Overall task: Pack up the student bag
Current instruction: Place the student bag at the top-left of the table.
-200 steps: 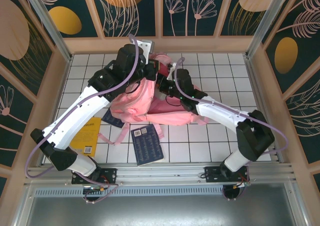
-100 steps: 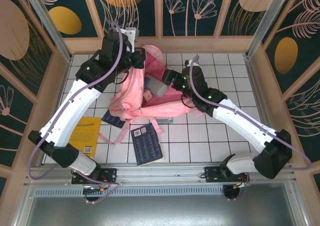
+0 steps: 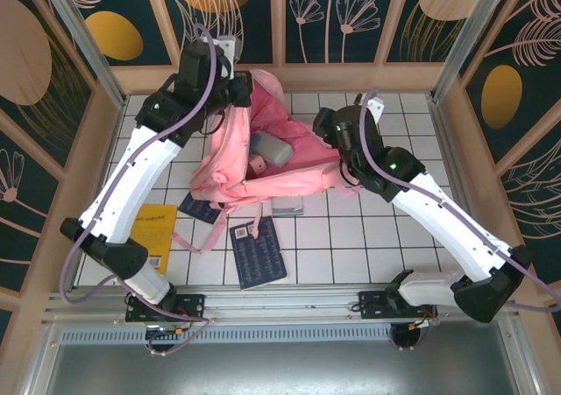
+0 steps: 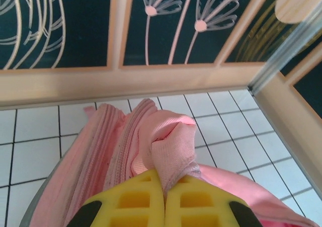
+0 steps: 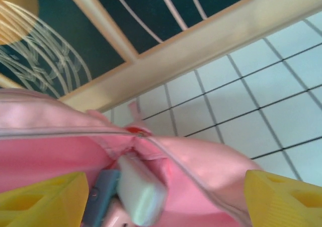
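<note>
The student bag [image 3: 294, 183], a large soft pink backpack, lies at the middle of the tiled floor with its main opening spread wide. Inside it rest a pale grey-green case [image 3: 273, 152] and a small pink thing [image 3: 258, 164]. My left gripper [image 3: 244, 92] is at the bag's far top edge. In the left wrist view its yellow pads [image 4: 136, 202] are shut on a fold of the bag's pink fabric [image 4: 168, 141]. My right gripper [image 3: 330, 137] stands open at the bag's right rim. In the right wrist view the zippered rim [image 5: 211, 164] lies between its wide-apart fingers [image 5: 45, 197], with the case [image 5: 141, 192] just inside.
A dark blue book [image 3: 257, 253] lies in front of the bag and a yellow book [image 3: 154, 232] to the front left. Another dark book [image 3: 196, 208] pokes out under the bag's left side, a grey flat thing [image 3: 287, 207] under its front edge. Wooden walls [image 3: 280, 78] enclose the floor.
My right gripper has drawn back to the right, out of the bag's opening to its rim. My left gripper has pulled the bag's top edge up and back, spreading the opening wider.
</note>
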Tool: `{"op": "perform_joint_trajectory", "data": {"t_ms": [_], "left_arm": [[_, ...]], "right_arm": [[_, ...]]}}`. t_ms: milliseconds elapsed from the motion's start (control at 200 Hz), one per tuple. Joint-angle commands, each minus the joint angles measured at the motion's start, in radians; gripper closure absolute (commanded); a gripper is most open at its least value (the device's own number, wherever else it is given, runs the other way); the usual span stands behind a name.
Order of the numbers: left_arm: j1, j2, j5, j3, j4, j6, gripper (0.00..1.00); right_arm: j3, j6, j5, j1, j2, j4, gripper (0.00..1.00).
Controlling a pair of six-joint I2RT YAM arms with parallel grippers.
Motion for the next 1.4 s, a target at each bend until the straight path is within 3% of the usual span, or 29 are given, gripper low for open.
{"op": "perform_joint_trajectory", "data": {"t_ms": [0, 265, 480, 591, 706, 796, 956, 1151, 1266, 1391], "left_arm": [[0.075, 0.024, -0.046, 0.150, 0.187, -0.013, 1.00], [0.301, 0.170, -0.006, 0.325, 0.239, -0.087, 1.00], [0.422, 0.195, 0.018, 0.331, 0.323, -0.119, 1.00], [0.426, 0.218, 0.024, 0.339, 0.341, -0.084, 1.00], [0.426, 0.257, 0.134, 0.296, 0.369, -0.097, 1.00], [0.408, 0.302, 0.197, 0.272, 0.352, -0.099, 1.00], [0.326, 0.360, 0.236, 0.178, 0.294, -0.055, 1.00], [0.275, 0.353, 0.301, -0.090, 0.408, -0.088, 1.00], [0.270, 0.411, 0.337, -0.093, 0.394, -0.100, 1.00], [0.262, 0.429, 0.372, -0.093, 0.386, -0.116, 1.00]], "right_arm": [[-0.040, 0.063, 0.060, -0.028, -0.026, -0.080, 0.23], [-0.115, 0.054, -0.004, -0.039, -0.061, -0.002, 0.27], [-0.221, -0.062, -0.258, -0.034, -0.056, 0.126, 0.30], [-0.285, -0.126, -0.429, -0.036, -0.028, 0.189, 0.31], [-0.292, -0.188, -0.630, -0.033, 0.068, 0.207, 0.29], [-0.267, -0.234, -0.713, -0.008, 0.171, 0.174, 0.28], [-0.262, -0.286, -0.743, 0.032, 0.297, 0.140, 0.27], [-0.299, -0.314, -0.856, 0.059, 0.366, 0.173, 0.26], [-0.310, -0.327, -0.908, 0.092, 0.423, 0.191, 0.27], [-0.305, -0.334, -0.879, 0.137, 0.495, 0.196, 0.31]]}}
